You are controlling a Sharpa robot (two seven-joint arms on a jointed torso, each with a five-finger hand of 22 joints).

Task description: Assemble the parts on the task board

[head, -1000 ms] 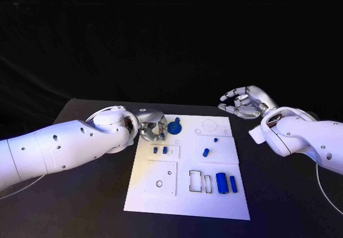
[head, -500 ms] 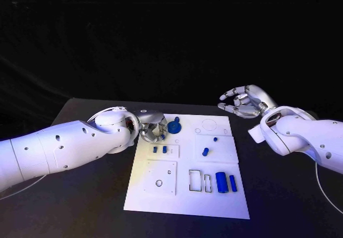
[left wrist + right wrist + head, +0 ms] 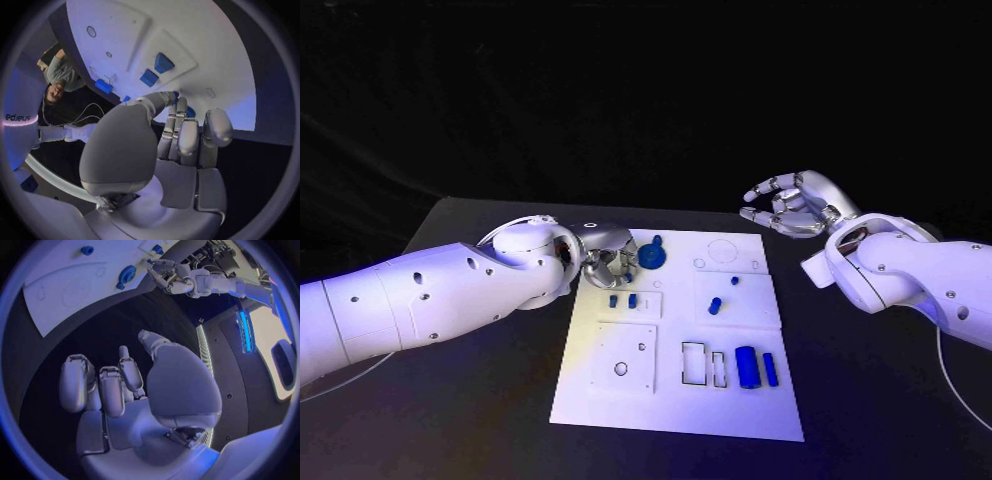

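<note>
Barely shifted since a second ago: left hand curled beside the blue disc, grasp unclear; right hand idle, holding nothing.

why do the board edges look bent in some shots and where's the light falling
Both wrist views are fisheye circles in a dark frame, so the straight edge of the white board curves there, as it does in the right wrist view. In the head view the board keeps straight edges and is brightly lit against a black backdrop, with bluish light on the left hand and right hand.
</note>
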